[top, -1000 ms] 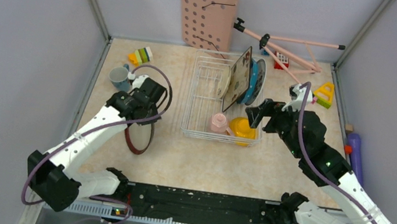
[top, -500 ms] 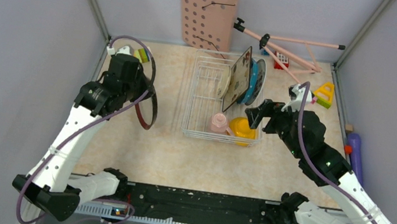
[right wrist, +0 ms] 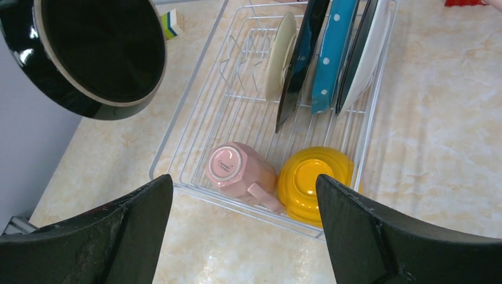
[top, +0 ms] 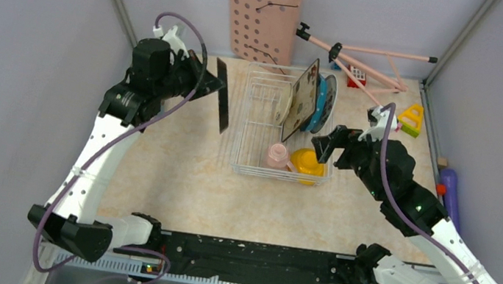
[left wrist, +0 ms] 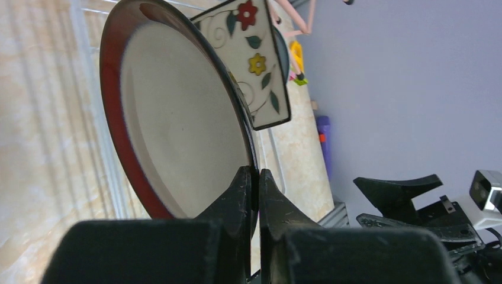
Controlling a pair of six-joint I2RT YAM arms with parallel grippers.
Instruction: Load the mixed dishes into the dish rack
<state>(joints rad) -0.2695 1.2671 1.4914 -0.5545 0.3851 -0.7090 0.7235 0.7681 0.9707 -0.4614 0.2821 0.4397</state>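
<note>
Beige tabletop, grey walls. Left gripper (left wrist: 253, 183) clamped on brown-rimmed plate (top: 222, 97), held on edge upper left of centre, just left of rack (top: 261, 106). Free slots lie to its right. Right gripper (top: 322, 145) open, empty, right of rack.

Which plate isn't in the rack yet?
The brown-rimmed cream plate, held on edge by the left gripper, left of the dish rack; the other plates stand inside it.
</note>
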